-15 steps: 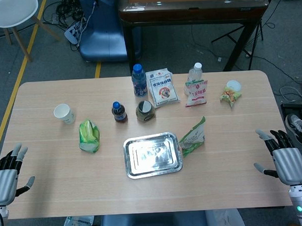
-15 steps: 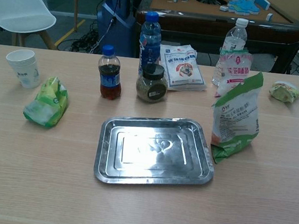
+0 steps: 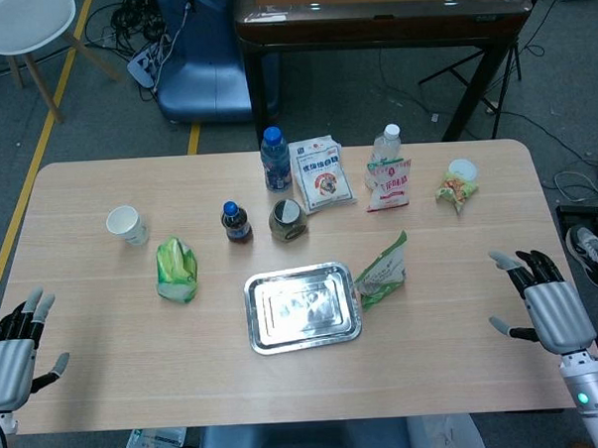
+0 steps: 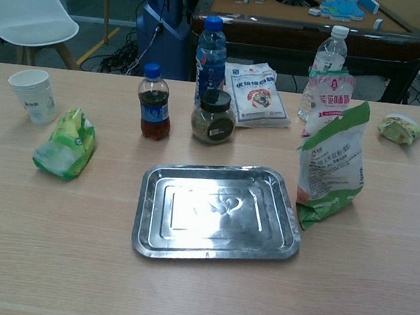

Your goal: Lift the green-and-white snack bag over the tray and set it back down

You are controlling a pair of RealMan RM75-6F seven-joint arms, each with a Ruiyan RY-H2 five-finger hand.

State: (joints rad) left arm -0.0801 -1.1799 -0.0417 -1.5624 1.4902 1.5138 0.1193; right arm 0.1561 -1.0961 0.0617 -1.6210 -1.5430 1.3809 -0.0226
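Note:
The green-and-white snack bag (image 3: 384, 271) (image 4: 332, 164) stands upright on the table, just right of the steel tray (image 3: 302, 307) (image 4: 216, 212) and close to its right rim. My right hand (image 3: 543, 303) hovers open at the table's right edge, well to the right of the bag, fingers spread. My left hand (image 3: 14, 344) is open at the front left corner, far from the tray. Neither hand appears in the chest view.
Behind the tray stand a cola bottle (image 3: 236, 223), a dark jar (image 3: 288, 220), a blue-capped bottle (image 3: 274, 158), a white pouch (image 3: 321, 173), a water bottle (image 3: 386, 144) and a pink bag (image 3: 388, 184). A lime-green bag (image 3: 176, 269) and paper cup (image 3: 127, 225) lie left; a small snack packet (image 3: 456, 186) lies far right.
My right hand has shifted slightly left and forward over the table edge. My left hand has stayed where it was. The bag and tray have not moved.

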